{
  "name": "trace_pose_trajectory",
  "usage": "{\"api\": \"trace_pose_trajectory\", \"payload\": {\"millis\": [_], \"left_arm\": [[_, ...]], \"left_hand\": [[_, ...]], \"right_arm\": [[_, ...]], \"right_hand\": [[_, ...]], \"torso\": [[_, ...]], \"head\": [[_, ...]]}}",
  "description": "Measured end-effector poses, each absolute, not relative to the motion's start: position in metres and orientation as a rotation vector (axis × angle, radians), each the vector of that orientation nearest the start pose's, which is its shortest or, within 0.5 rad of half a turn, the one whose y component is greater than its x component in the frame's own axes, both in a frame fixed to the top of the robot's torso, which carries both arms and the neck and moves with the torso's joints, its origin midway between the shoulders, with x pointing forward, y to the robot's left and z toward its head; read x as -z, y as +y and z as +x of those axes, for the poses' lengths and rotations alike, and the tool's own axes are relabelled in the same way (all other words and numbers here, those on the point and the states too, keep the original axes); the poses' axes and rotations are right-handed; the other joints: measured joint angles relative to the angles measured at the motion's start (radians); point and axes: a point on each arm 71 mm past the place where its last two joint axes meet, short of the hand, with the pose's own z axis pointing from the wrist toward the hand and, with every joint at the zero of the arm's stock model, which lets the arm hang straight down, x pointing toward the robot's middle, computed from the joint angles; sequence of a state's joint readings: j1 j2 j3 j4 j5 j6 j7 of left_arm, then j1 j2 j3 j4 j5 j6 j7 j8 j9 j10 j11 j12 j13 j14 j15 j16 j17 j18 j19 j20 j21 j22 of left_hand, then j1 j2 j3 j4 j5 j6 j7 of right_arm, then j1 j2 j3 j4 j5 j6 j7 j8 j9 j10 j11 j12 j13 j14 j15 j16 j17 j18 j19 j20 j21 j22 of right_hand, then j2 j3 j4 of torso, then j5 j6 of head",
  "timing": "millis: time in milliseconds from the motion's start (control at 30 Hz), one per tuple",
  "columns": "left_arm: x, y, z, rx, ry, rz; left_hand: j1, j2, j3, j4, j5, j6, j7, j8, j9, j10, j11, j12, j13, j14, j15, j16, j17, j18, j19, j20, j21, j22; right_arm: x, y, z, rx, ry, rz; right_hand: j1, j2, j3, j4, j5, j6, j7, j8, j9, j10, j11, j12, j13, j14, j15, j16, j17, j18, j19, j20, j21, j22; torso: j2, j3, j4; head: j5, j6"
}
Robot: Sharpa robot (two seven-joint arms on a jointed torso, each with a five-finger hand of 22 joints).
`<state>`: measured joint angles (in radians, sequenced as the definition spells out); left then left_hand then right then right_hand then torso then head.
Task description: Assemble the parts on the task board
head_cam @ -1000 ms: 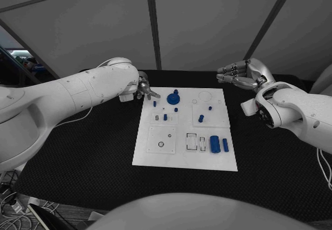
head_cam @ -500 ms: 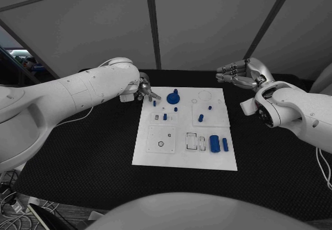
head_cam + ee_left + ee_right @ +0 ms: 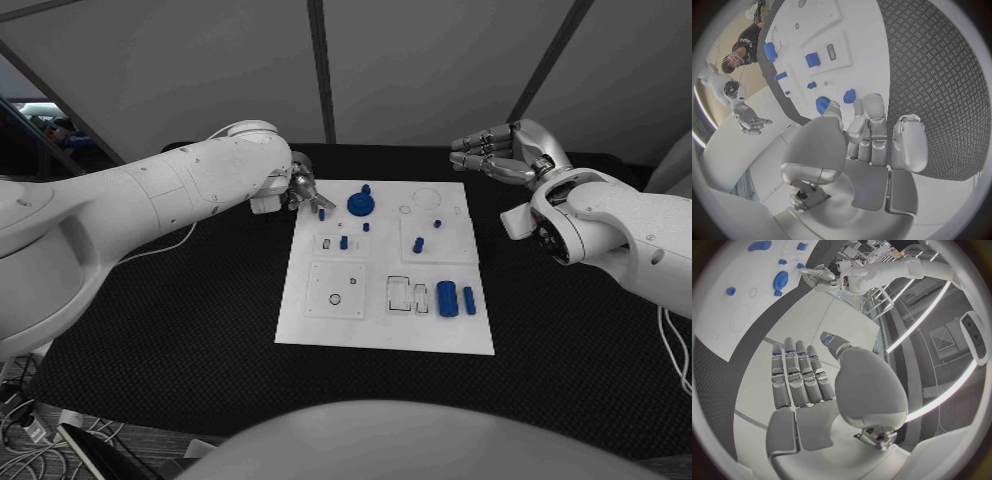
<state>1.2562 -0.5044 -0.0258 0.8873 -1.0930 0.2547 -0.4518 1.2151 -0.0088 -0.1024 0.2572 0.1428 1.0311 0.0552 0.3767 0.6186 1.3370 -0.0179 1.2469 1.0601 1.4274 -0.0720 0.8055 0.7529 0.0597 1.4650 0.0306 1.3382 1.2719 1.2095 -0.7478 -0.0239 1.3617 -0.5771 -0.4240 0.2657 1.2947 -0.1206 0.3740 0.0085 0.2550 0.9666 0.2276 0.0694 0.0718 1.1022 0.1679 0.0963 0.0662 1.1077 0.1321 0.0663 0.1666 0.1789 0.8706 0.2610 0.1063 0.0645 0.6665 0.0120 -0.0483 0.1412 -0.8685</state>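
Observation:
The white task board (image 3: 378, 325) lies mid-table with several blue parts on it. A round blue gear-like part (image 3: 361, 205) and a small blue peg (image 3: 322, 213) stand near its far left corner. My left hand (image 3: 303, 190) hovers at that corner, fingers curled near the peg (image 3: 849, 95) with the gear (image 3: 822, 104) beside the thumb; nothing is in its grasp. A thick blue cylinder (image 3: 449, 299) and a slim blue piece (image 3: 470, 301) lie at the near right. My right hand (image 3: 498, 155) is raised beyond the far right corner, fingers (image 3: 795, 375) straight and empty.
Small blue pegs (image 3: 418, 244) stand in the board's middle rows, and empty recesses (image 3: 338, 298) show on its near half. Black matting (image 3: 173, 330) surrounds the board on all sides. The right wrist view shows the board's edge (image 3: 729, 315) and my left hand (image 3: 820, 275) far off.
My left hand has edged slightly right, closer to the small peg at the board's far left corner. The parts and my right hand have stayed put.

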Motion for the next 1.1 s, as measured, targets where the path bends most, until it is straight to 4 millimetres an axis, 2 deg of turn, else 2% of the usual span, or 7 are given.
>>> {"api": "trace_pose_trajectory", "payload": {"millis": [1100], "left_arm": [[0.2289, 0.2339, 0.5793, 0.230, 2.321, -0.331]], "left_hand": [[0.016, 0.008, 0.034, -0.006, 0.000, 0.007, -0.007, 0.008, 0.018, 0.000, 0.000, 0.000, 0.001, 0.002, -0.005, 0.000, 0.001, 0.000, 0.000, 0.000, 0.004, 0.008]], "right_arm": [[0.1738, -0.2043, 0.5215, -1.187, 1.488, 0.581]], "right_hand": [[0.000, 0.000, 0.000, 0.000, 0.000, 0.000, 0.000, 0.000, 0.000, 0.000, 0.000, 0.000, 0.000, 0.000, 0.000, 0.000, -0.001, 0.000, 0.000, 0.000, 0.000, 0.000]], "torso": [[-0.001, 0.0001, 0.0007]], "head": [[-0.001, -0.004]]}}
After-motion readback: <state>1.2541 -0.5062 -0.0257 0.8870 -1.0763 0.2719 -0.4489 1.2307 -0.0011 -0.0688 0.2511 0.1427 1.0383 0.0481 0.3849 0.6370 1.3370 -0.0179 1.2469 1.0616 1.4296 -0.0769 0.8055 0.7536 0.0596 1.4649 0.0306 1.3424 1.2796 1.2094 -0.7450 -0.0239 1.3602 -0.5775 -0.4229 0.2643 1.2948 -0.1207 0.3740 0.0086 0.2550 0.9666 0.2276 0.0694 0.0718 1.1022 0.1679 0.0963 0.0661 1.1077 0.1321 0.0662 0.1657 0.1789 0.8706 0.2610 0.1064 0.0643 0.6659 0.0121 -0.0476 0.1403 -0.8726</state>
